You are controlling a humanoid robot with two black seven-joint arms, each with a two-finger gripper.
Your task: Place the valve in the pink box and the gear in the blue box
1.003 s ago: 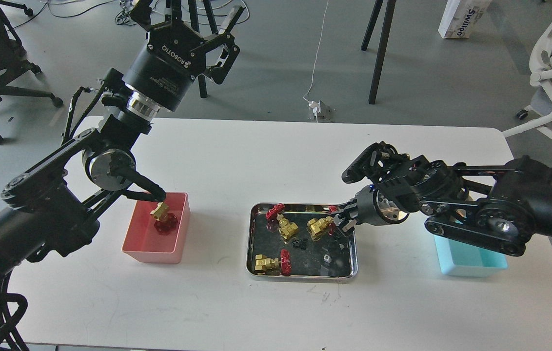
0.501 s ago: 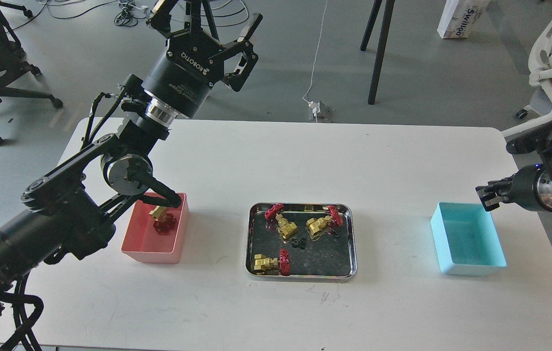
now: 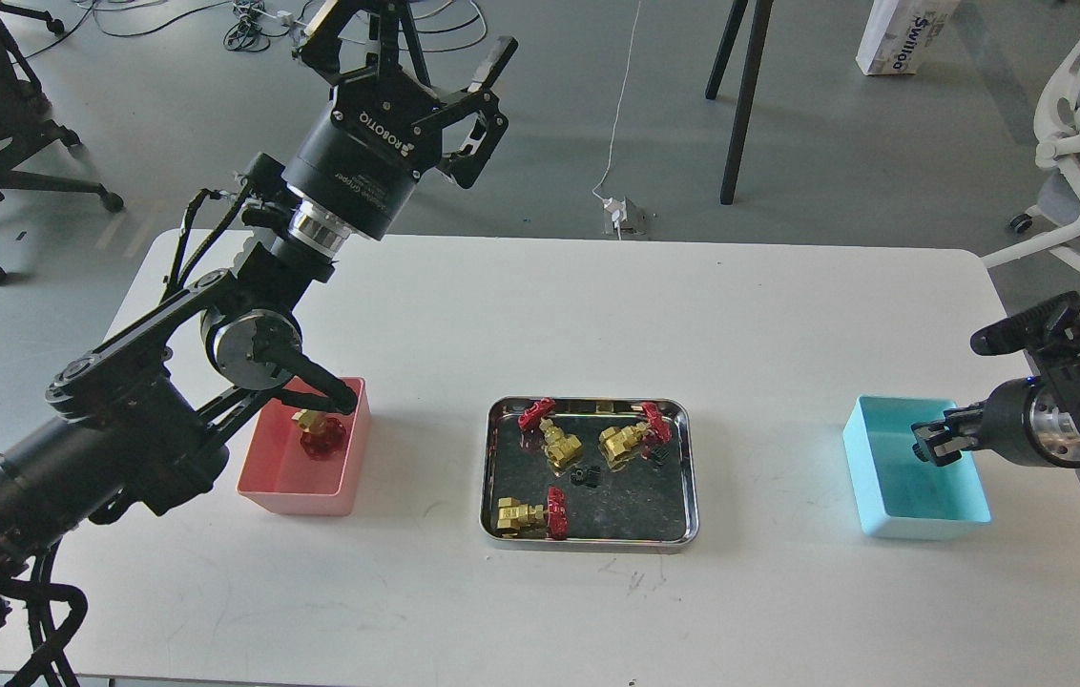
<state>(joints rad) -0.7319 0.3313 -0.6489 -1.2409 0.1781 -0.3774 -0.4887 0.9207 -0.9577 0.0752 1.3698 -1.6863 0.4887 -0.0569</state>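
Three valves lie in the steel tray (image 3: 500, 477): one at its back left (image 3: 554, 441), one at its back right (image 3: 631, 439), one at its front left (image 3: 530, 515). A tiny black gear (image 3: 583, 475) lies between them. Another valve (image 3: 316, 431) sits in the pink box (image 3: 297, 496). My left gripper (image 3: 406, 43) is open and empty, raised high behind the pink box. My right gripper (image 3: 928, 446) hovers over the blue box (image 3: 922, 520) at its back. Its fingers are small and dark, and I cannot make out anything between them.
The white table ends just right of the blue box. My left arm's elbow and links (image 3: 244, 348) hang over the pink box's back edge. Chairs, a tripod's legs and cables stand on the floor beyond the table.
My right gripper left the tray's right side, swung far right, then came down and left over the blue box. My left gripper sank slightly and moved to the right.
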